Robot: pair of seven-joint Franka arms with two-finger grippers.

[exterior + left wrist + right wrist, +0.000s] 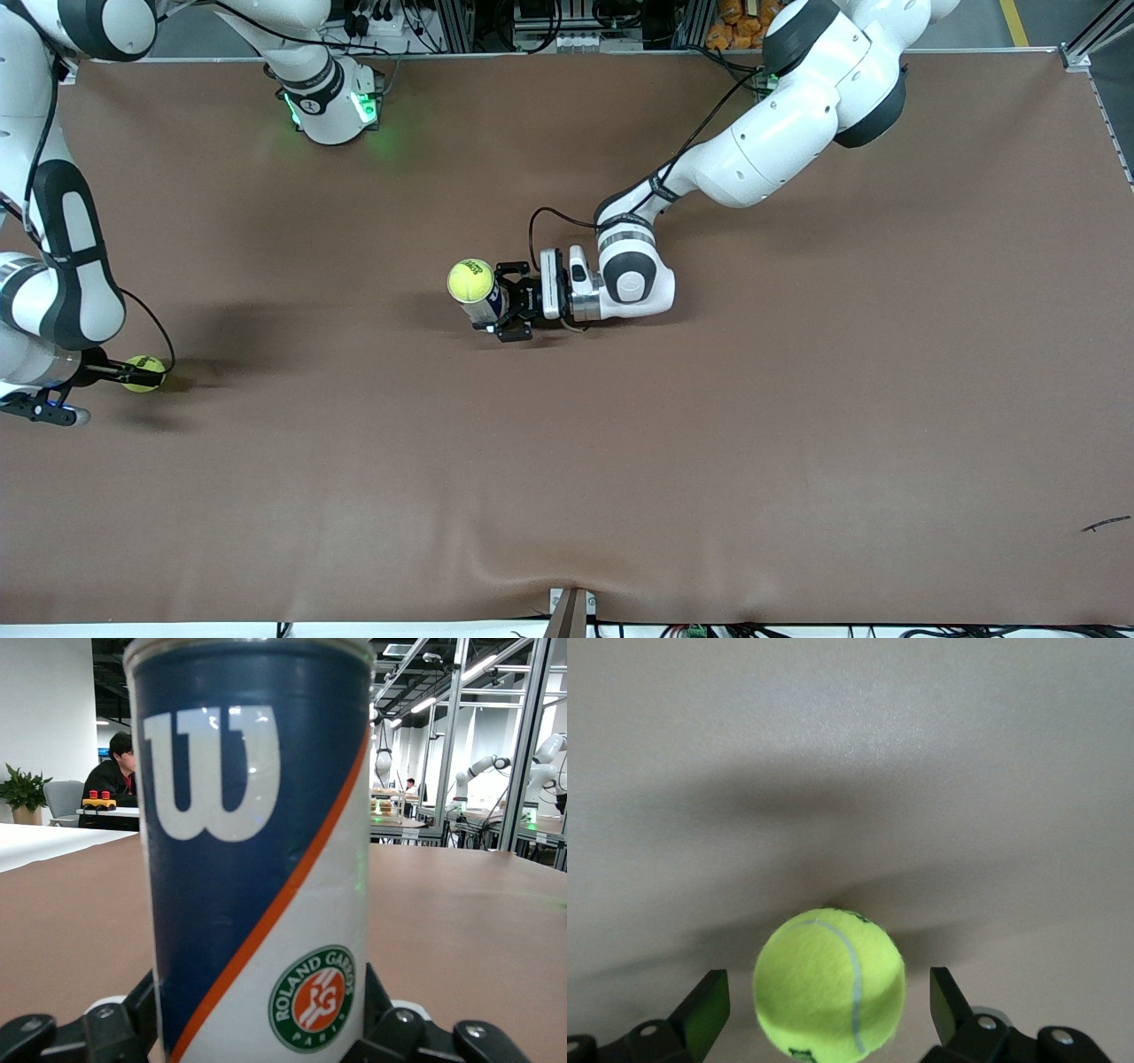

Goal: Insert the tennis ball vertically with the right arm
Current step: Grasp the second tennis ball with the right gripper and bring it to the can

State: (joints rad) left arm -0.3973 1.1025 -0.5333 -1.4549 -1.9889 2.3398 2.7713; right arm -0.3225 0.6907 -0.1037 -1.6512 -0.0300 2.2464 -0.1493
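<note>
A yellow-green tennis ball (829,983) lies on the brown worktop (620,461) between the right tool's (115,377) spread, released fingers (704,1010). The left tool (505,301) brackets an upright blue-and-white can (257,850) topped by another ball (470,280); grip unclear.

The left arm (780,133) is reaching in from its base, elbow bent, its wrist (629,279) lying low and level near the middle of the tabletop. The left end effector (507,306) is pointing sideways toward the right arm's end, its fingers (120,1023) sitting on either side of an upright can. The right arm (62,266) is folding down at its own end, and the right end effector (828,1010) is hanging low with fingers (704,1010) spread wide, clear of the ball between them.
</note>
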